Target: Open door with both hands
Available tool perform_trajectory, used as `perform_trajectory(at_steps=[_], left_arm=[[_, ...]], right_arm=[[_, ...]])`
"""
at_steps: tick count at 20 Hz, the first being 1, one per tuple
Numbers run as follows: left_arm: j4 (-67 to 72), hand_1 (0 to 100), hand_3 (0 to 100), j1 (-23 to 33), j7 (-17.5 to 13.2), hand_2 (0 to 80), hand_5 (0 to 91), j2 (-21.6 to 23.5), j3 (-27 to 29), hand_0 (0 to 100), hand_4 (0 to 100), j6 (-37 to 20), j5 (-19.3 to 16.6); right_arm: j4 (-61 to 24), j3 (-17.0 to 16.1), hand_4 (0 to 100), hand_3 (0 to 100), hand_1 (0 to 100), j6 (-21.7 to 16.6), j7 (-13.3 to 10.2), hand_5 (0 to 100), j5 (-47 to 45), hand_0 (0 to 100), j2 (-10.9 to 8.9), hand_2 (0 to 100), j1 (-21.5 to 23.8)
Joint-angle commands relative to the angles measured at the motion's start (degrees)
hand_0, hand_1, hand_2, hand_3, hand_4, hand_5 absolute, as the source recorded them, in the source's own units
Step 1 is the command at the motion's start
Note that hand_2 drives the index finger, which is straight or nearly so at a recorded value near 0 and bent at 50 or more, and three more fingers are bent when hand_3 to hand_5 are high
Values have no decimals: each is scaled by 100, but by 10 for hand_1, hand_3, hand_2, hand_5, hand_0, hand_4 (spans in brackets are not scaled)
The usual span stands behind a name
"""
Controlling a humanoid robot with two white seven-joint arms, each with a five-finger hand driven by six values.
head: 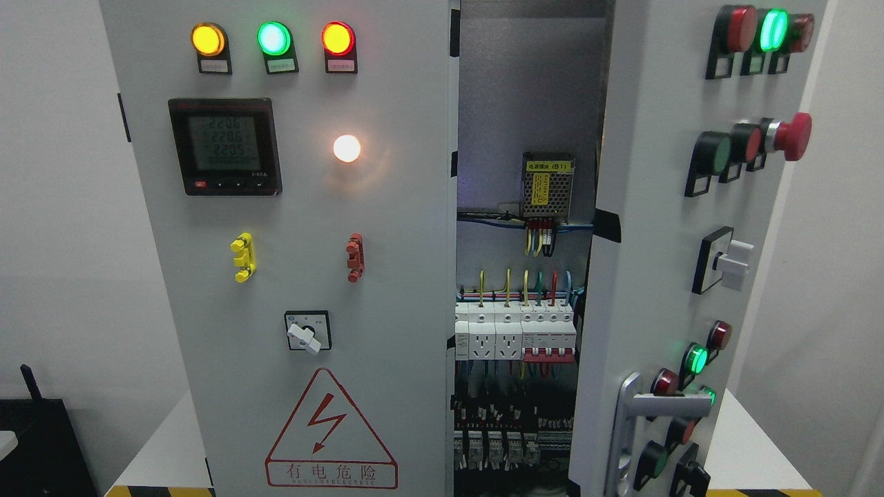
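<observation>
A grey electrical cabinet fills the head view. Its left door [290, 228] is closed flat and carries four lit lamps, a digital meter [225, 146], a rotary switch [308, 333] and a red warning triangle [331, 436]. The right door [663, 248] stands swung partly outward, with buttons, a red mushroom stop button [791, 136] and a silver lever handle [661, 408] low down. Between the doors the interior shows a power supply [548, 185], coloured wires and a row of breakers [514, 335]. Neither of my hands appears in the frame.
The cabinet stands on a white surface [749, 442] with yellow-black hazard tape along its front edge. A dark object [41, 442] sits at the lower left against the white wall. White walls lie on both sides.
</observation>
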Motion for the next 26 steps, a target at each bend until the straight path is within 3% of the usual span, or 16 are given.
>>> perform_trajectory(at_steps=[1, 19, 22, 26], left_arm=[[-3, 389, 0, 0, 2, 0, 0, -167, -158, 120, 0, -2, -53], [42, 389, 0, 0, -7, 0, 0, -176, -185, 120, 0, 7, -53], [32, 389, 0, -421, 2, 0, 0, -176, -219, 120, 0, 7, -61], [15, 389, 0, -509, -7, 0, 0, -176, -237, 120, 0, 33, -70]], right_arm=[[0, -123, 0, 0, 389, -2, 1, 0, 176, 120, 1, 0, 0], [0, -123, 0, 0, 389, -2, 1, 0, 176, 120, 1, 0, 0], [0, -123, 0, 0, 389, -2, 1, 0, 176, 120, 1, 0, 0], [0, -123, 0, 0, 389, -2, 1, 0, 176, 120, 1, 0, 0]])
